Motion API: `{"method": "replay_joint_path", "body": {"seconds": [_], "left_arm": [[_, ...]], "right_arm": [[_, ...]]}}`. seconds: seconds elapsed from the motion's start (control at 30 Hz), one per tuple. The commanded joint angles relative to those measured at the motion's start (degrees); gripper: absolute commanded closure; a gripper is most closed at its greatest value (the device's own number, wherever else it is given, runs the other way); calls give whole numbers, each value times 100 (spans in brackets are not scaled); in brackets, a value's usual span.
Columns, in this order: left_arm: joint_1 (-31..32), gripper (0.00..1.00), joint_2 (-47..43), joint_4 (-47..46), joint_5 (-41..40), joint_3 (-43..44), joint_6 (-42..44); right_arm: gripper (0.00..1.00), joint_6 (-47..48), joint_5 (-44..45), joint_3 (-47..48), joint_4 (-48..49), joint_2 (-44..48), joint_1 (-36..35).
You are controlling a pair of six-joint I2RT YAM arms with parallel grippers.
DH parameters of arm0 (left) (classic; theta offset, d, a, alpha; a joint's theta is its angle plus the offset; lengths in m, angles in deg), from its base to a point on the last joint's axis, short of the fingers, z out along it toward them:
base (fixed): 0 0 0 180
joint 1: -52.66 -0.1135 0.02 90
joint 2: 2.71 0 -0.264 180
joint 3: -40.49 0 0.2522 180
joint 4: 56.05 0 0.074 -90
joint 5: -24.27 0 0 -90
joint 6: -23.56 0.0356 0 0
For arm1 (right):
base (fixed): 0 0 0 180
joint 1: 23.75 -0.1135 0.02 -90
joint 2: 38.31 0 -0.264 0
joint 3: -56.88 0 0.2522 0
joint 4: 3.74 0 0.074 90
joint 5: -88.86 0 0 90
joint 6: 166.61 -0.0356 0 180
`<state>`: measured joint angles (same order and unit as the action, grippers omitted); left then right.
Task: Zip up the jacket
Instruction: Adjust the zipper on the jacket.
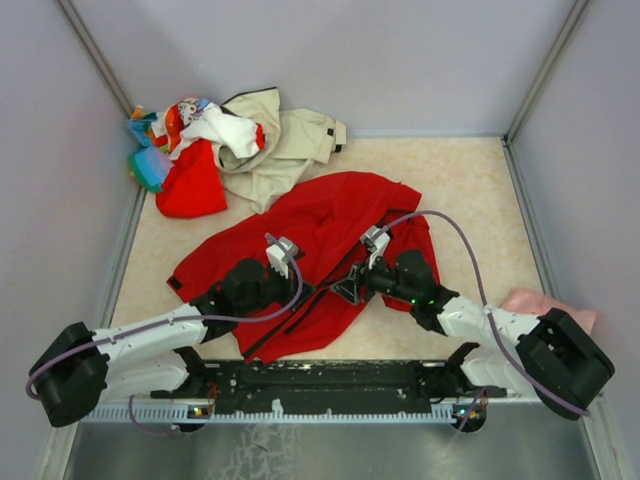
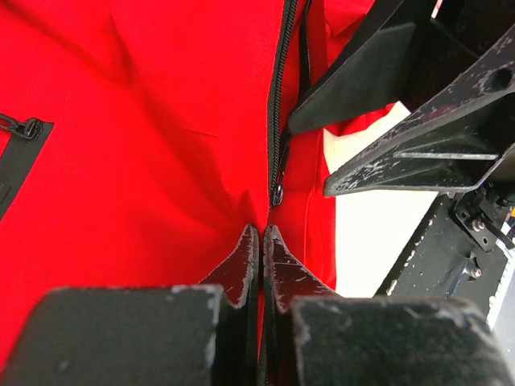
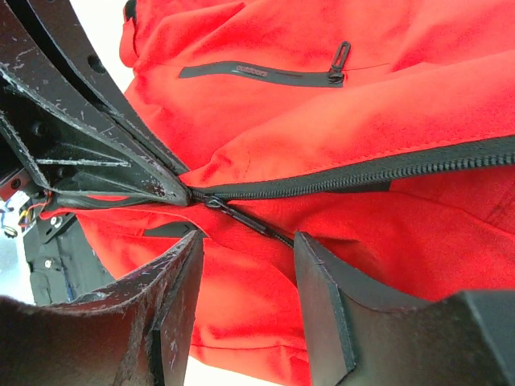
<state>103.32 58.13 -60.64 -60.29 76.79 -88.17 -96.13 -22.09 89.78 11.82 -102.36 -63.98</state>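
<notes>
Table (image 1: 470, 180): beige top, walled on three sides.

Jacket (image 1: 330, 215): spread mid-table just ahead of both arm bases, collar end away from the arms and hem end towards them.

Back-left corner, well apart from where the grippers work: a beige jacket (image 1: 285, 140), a small red garment (image 1: 190, 185) and mixed coloured clothes heaped together. The beige jacket's lower edge lies just beside the jacket's far edge. A pink cloth (image 1: 535, 302) sits at the right edge by the right arm.

Both arms reach in low over the near half of the jacket, tips facing each other at the front opening.

Left gripper (image 2: 260, 241): jaws pressed together, pinching red fabric partway up the zipper (image 3: 362, 173). Right wrist view agrees, with its tip sitting partway along the zipper.

Right gripper (image 3: 248, 237): jaws apart, nothing clamped. It hangs just over the jacket, directly opposite the left tips and close to them.

Zipper: black, teeth look unmeshed along the run seen from the right wrist.

Slider (image 3: 211, 201): right beside the left tip.

Pull tab (image 3: 249, 223): lies flat on the fabric, trailing from the slider across the gap between the right fingers. I can't tell if either finger touches it.

Pocket zip (image 3: 257, 72): closed, further up the panel.
</notes>
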Motion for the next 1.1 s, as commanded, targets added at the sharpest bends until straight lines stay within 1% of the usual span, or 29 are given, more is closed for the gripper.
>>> {"method": "replay_joint_path", "body": {"seconds": [0.0,0.1,0.23,0.33,0.5,0.53,0.63,0.8,0.87,0.93,1.0,1.07], "left_arm": [[30,100,-94,-336,140,-24,-86],[33,100,-90,-336,157,-39,-94],[35,100,-90,-351,177,-57,-119],[30,100,-87,-377,188,-58,-126],[30,100,-81,-388,183,-76,-120],[30,100,-81,-389,186,-79,-128],[32,100,-71,-397,210,-88,-130],[31,100,-72,-405,247,-84,-130],[30,100,-75,-398,243,-84,-129],[38,100,-72,-406,244,-85,-129],[33,100,-54,-421,249,-84,-130],[40,100,-38,-432,262,-68,-130]], "right_arm": [[51,66,-184,-18,847,-251,-116],[53,29,-214,-43,1076,-342,-136],[60,75,-217,32,1060,-425,-194],[67,96,-232,38,1067,-512,-213],[83,115,-239,20,1075,-530,-280],[85,128,-230,16,1068,-530,-290],[85,172,-155,20,1037,-538,-327],[78,192,-103,41,1010,-588,-341],[79,191,-88,54,1012,-606,-358],[87,207,-47,92,950,-617,-398],[100,229,-30,141,876,-598,-464],[100,250,4,186,821,-539,-594]]}}
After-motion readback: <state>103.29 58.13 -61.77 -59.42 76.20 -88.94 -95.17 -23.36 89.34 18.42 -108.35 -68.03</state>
